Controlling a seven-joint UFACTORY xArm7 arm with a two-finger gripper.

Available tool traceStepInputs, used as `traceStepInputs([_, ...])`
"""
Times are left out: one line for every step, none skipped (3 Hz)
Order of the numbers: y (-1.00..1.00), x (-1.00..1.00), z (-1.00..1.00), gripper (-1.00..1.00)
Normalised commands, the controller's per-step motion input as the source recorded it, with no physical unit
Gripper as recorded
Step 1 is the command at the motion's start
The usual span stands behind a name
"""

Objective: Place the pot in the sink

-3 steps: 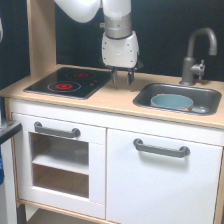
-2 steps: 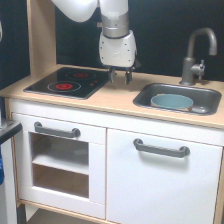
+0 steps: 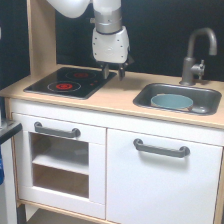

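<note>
The pot (image 3: 171,101) sits inside the sink (image 3: 210,95), upright, with its rim just below the basin's edge, so the placing looks done. The gripper (image 3: 113,73) hangs well apart from it, toward nine o'clock of the sink, above the worktop (image 3: 120,97) at the hob's (image 3: 67,83) three o'clock edge. Its fingers (image 3: 121,74) are narrowly parted and hold nothing.

From here little seems at stake for the pot itself. The likelier trouble is the arm: the fingers hang low over the worktop, and a sideways sweep without a rise could scrape the hob or the wooden surface. A swing toward three o'clock could clip the faucet (image 3: 196,55) or reach into the basin and knock the pot askew.
</note>
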Motion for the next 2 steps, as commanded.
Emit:
traceStepInputs([-0.30, -0.55, 0.70, 1.00])
traceStepInputs([-0.32, -0.47, 0.65, 1.00])
